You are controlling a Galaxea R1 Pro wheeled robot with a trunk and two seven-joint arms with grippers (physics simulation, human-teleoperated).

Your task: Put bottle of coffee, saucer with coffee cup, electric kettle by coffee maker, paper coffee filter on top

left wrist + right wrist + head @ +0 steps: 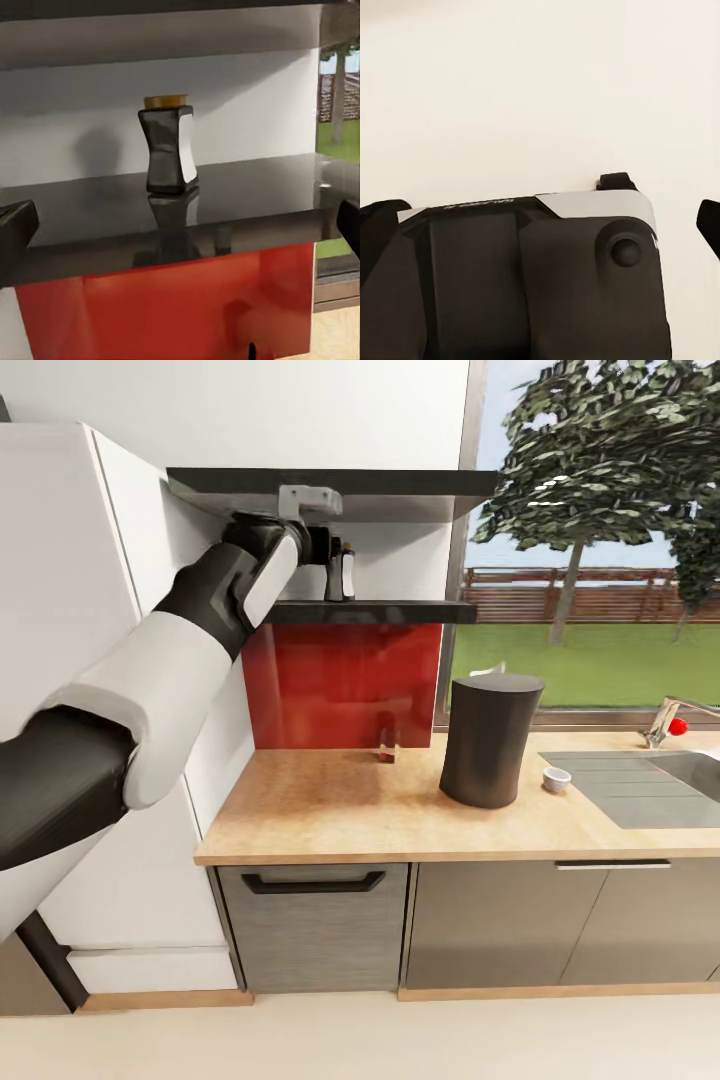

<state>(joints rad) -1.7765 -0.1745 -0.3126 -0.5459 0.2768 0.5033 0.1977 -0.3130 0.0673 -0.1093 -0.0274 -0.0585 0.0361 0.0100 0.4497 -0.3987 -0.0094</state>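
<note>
The bottle of coffee, dark and waisted with a golden cap, stands upright on the glossy black kitchen shelf. My left gripper is open, level with the shelf edge and short of the bottle, its fingertips spread wide. From the head view, the left gripper is raised to the shelf beside the bottle. The coffee maker stands on the kitchen countertop, with the coffee cup just to its right. My right gripper is open, over the robot's own body.
A thicker black shelf hangs close above the bottle. A red backsplash has a small dark object at its foot. A sink and faucet lie right. A white tall cabinet borders the left.
</note>
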